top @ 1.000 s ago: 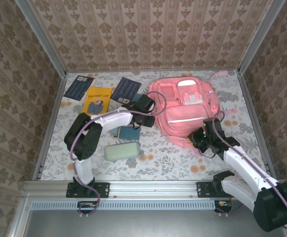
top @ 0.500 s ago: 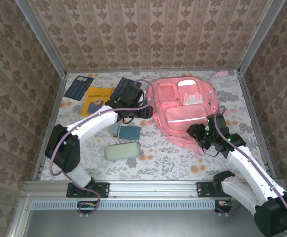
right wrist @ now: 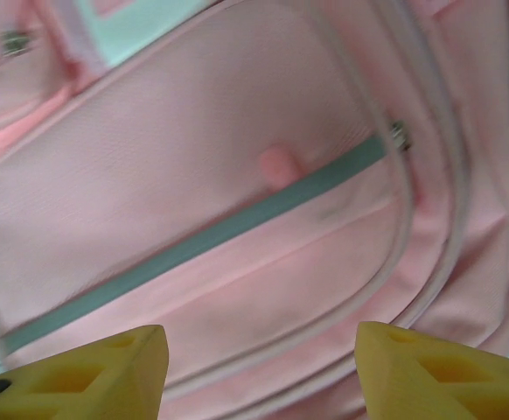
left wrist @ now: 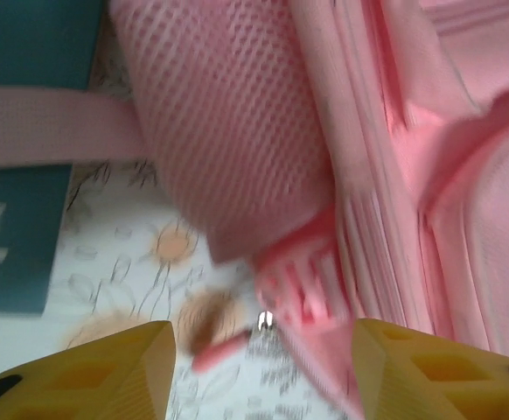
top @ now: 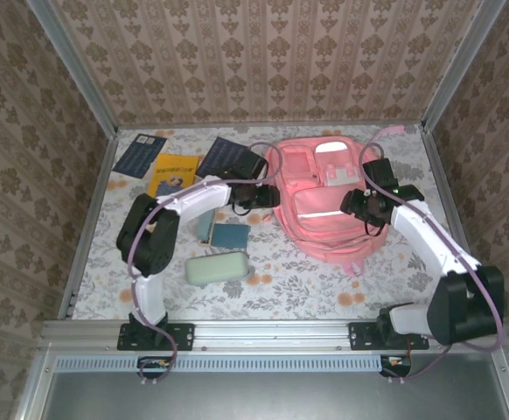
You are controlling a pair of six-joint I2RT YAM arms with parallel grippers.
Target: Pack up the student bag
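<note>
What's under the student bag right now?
The student bag lies flat on the floral cloth; a pink strap runs out from its side over teal books. Anything else beneath is covered.

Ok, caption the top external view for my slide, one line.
Left gripper and right gripper, jaws apart, flank the pink student bag; the pale green pencil case lies outside it.

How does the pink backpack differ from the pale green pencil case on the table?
The student bag is pink with white trim, while the pencil case is plain pale green. The student bag is by far the larger; the pencil case is a small rounded oblong. The student bag lies toward the far right, and the pencil case lies nearer the arms' bases, to the left. Both lie flat on the flowered table.
</note>
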